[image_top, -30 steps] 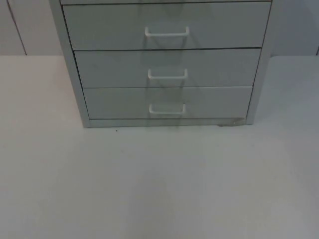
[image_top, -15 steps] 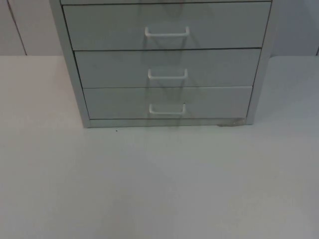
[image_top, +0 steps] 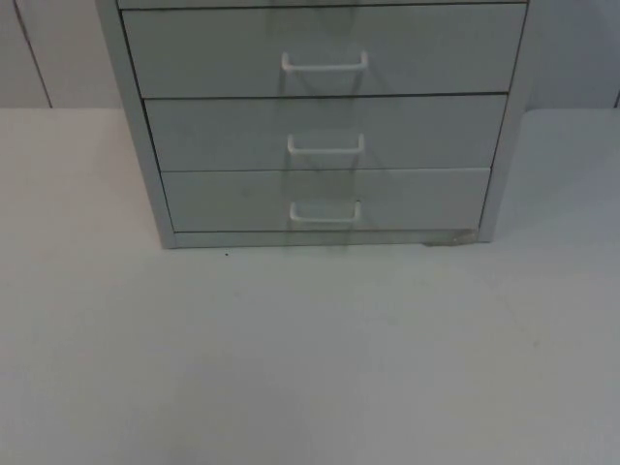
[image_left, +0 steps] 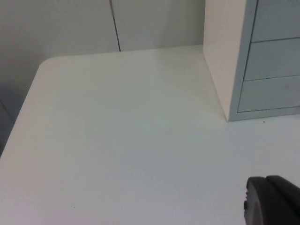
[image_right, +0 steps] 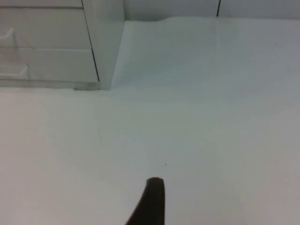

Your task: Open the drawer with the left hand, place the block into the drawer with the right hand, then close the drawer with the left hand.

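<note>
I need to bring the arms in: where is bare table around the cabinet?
Bare table runs across the cabinet's front and along both its sides, to the partition wall. All three drawers are shut. The only tight spot is at the handles.

I am looking at what reads as a lab or office test bench rather than a home. A plain white table top [image_top: 310, 358] runs back to a grey partition wall [image_left: 70, 23] made of flat panels with a dark seam between them, the kind that divides workspaces. On the table stands a grey metal drawer cabinet [image_top: 320, 126] of the filing sort, its three visible drawer fronts shut, each with a white bar handle [image_top: 325, 66]. Every surface I see is bare, uniform and grey or white, with flat even lighting
</note>
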Controlling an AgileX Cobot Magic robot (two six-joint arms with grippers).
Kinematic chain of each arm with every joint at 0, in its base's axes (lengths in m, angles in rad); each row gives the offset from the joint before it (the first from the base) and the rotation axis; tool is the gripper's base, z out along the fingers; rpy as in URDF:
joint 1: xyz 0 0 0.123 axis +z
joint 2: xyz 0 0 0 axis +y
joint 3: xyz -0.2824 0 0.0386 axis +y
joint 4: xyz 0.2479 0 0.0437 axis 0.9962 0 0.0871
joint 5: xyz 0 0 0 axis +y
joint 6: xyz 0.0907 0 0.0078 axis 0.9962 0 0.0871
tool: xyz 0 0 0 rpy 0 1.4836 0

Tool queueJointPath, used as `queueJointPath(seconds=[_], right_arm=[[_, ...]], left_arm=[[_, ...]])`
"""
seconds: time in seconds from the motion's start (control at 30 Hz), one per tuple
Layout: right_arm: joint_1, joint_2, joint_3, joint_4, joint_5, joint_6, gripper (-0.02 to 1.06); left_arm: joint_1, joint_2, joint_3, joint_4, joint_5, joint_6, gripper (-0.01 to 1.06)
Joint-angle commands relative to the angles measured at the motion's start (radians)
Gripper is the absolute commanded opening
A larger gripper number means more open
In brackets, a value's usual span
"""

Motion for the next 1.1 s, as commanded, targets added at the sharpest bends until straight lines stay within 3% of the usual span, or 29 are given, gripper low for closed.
queueJointPath(seconds=[0.0,0.27,0.47,1.07], right_arm=[[-0.002,-0.003,0.002,-0.011,0.0,0.008,0.77],[-0.002,-0.003,0.007,-0.027,-0.012,0.01,0.77],[-0.002,-0.003,0.007,-0.108,-0.012,0.063,0.77],[-0.002,-0.003,0.007,-0.121,-0.014,0.063,0.77]], left_arm=[[0.003,-0.003,0.005,-0.013,-0.01,-0.01,0.0],[0.003,-0.003,0.005,-0.015,-0.01,-0.01,0.0],[0.003,-0.003,0.005,-0.033,-0.01,-0.014,0.0],[0.003,-0.003,0.006,-0.075,-0.056,-0.048,0.0]])
